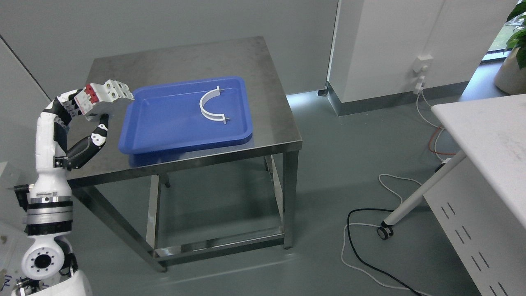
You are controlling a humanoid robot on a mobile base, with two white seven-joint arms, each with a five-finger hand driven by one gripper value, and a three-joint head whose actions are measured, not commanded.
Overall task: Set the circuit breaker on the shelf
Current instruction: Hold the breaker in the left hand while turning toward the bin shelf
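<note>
My left hand (88,113) is raised at the left edge of the steel table (185,61). Its fingers are shut on a white circuit breaker (102,96) with red switches. The breaker is held in the air just left of the blue tray (164,119), above the table's left side. My thumb curls under the breaker. No shelf shows in the head view. My right arm is out of view.
The blue tray holds a white curved bracket (211,105). A white desk (489,135) on a castered leg (411,201) stands at the right. Cables (370,246) lie on the floor. A white cabinet (411,41) stands behind.
</note>
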